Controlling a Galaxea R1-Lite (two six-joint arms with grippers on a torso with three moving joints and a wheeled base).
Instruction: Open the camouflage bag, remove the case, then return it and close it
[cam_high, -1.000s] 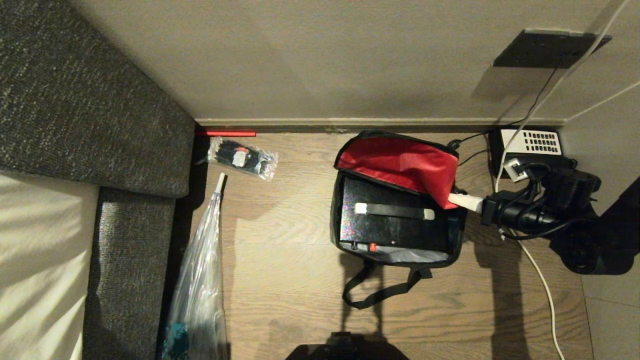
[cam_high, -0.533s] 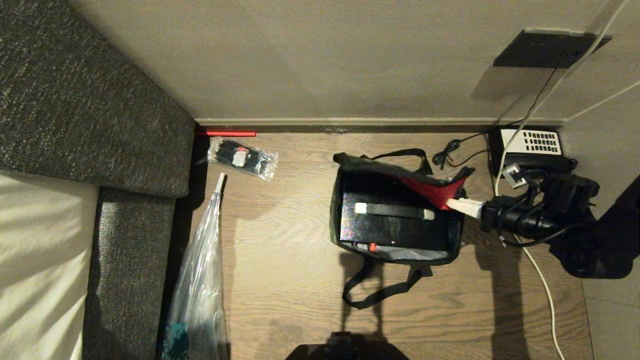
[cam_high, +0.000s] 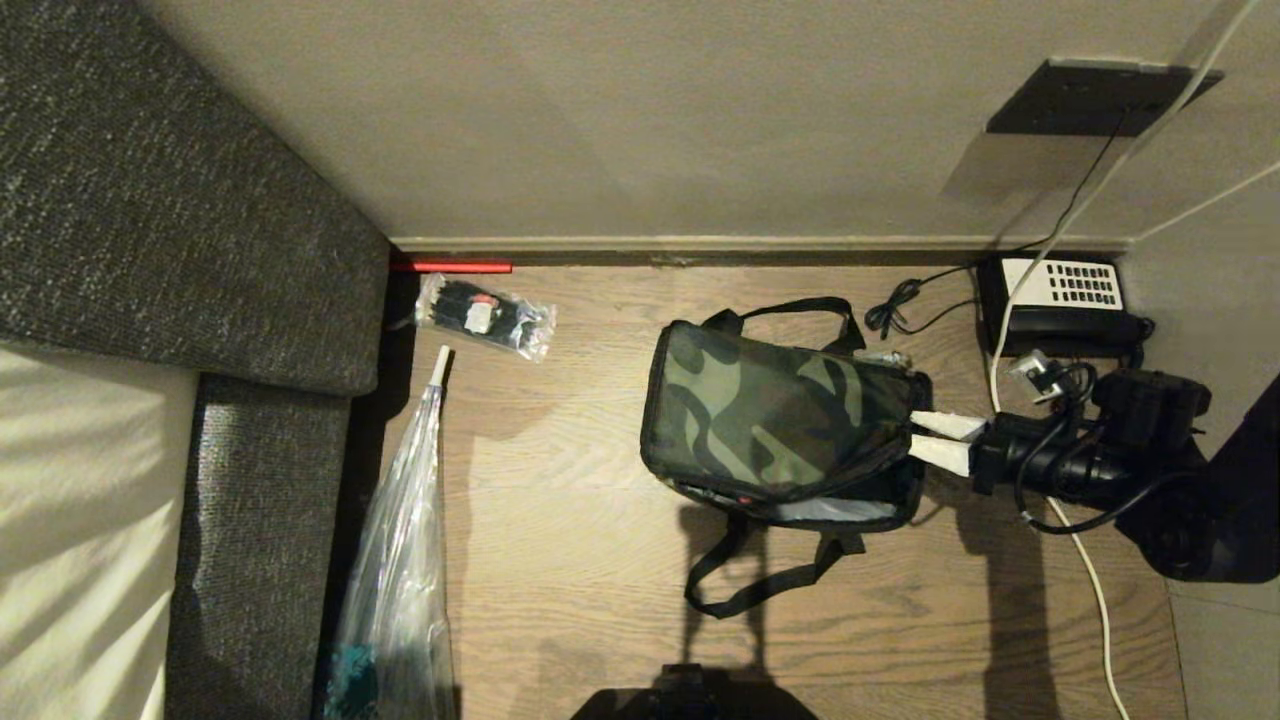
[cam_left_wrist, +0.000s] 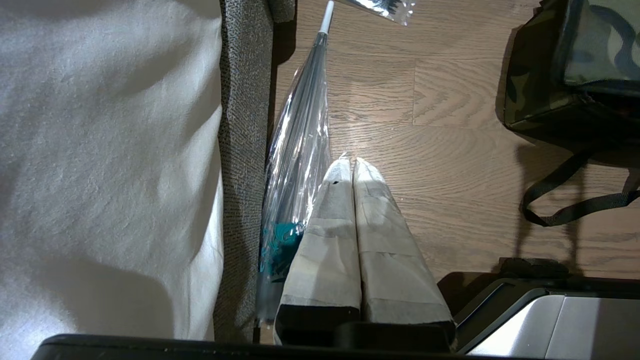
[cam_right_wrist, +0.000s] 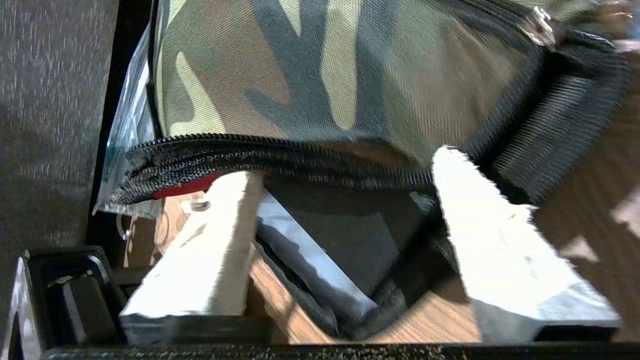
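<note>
Right gripper (cam_high: 938, 439): at the right end of the camouflage bag (cam_high: 775, 415), its two white fingers (cam_high: 945, 425) spread apart and grasping nothing; the tips sit just at the bag's end wall, at the level of the lid's edge
Right gripper, wrist view: the spread fingers (cam_right_wrist: 210, 260) frame the corner of the bag (cam_right_wrist: 325, 75), with the lid's zip edge (cam_right_wrist: 260, 155) lying across between them and free of both
Left gripper (cam_left_wrist: 350, 165): fingers pressed together on nothing, hanging over the wooden floor (cam_high: 560, 560) near the sofa (cam_high: 160, 200), outside the head view
Camouflage bag: on the floor near the wall, lid down over the top with its green-and-dark pattern upward; the lid lies loose, with a gap along the near side where pale grey lining (cam_high: 835, 510) and a strip of red show
Strap handles: one black loop (cam_high: 760, 585) trails over the floor on the near side, the other (cam_high: 790, 310) lies at the far side by the wall
Case (cam_right_wrist: 350, 235): inside the bag under the lid; only a dark glossy corner shows through the gap in the right wrist view
Clear plastic umbrella (cam_high: 400, 560): long and crinkled, along the sofa's edge, well apart from the camouflage bag
Small clear packet (cam_high: 485, 315): black items inside, on the floor by the sofa corner
Telephone (cam_high: 1060, 300): black with white keypad, by the wall beyond the right arm, cords around it
</note>
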